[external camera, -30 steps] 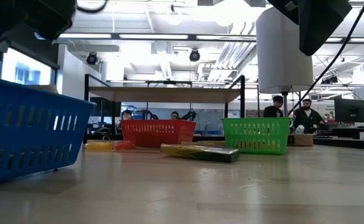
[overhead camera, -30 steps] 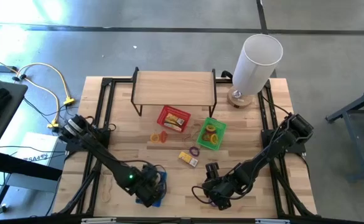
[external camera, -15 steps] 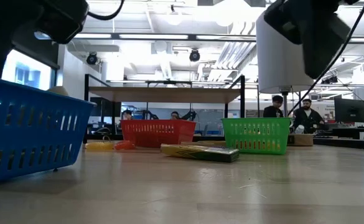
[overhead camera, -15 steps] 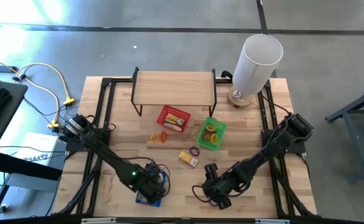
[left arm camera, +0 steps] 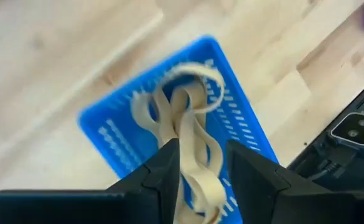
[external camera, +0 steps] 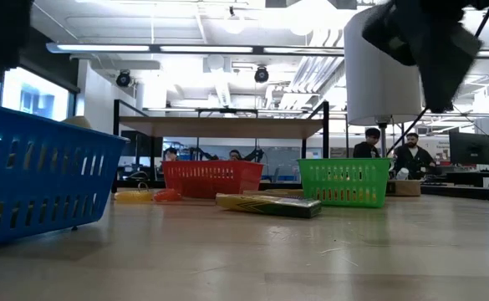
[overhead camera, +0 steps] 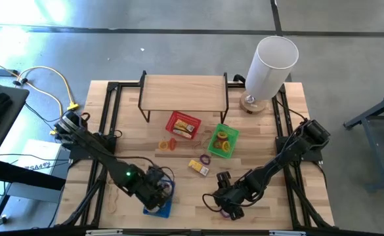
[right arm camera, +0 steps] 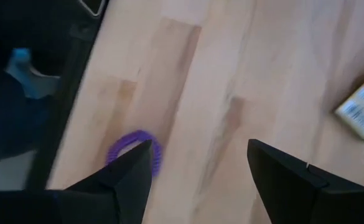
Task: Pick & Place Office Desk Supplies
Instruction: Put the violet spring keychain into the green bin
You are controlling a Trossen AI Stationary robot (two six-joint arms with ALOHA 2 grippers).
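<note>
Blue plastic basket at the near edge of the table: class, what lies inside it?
Pale tan rubber bands lie tangled in the blue plastic basket. The left gripper hangs open above them, its fingers hiding the near part of the basket floor.

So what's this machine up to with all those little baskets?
It's a two-armed robot sorting small desk supplies into baskets. The left gripper hangs over the blue basket at the table's near edge, open, with pale tan bands lying in the basket between its fingers. The right gripper, open, hovers over the bare wood beside a purple loop. A red basket and a green basket sit farther back.
</note>
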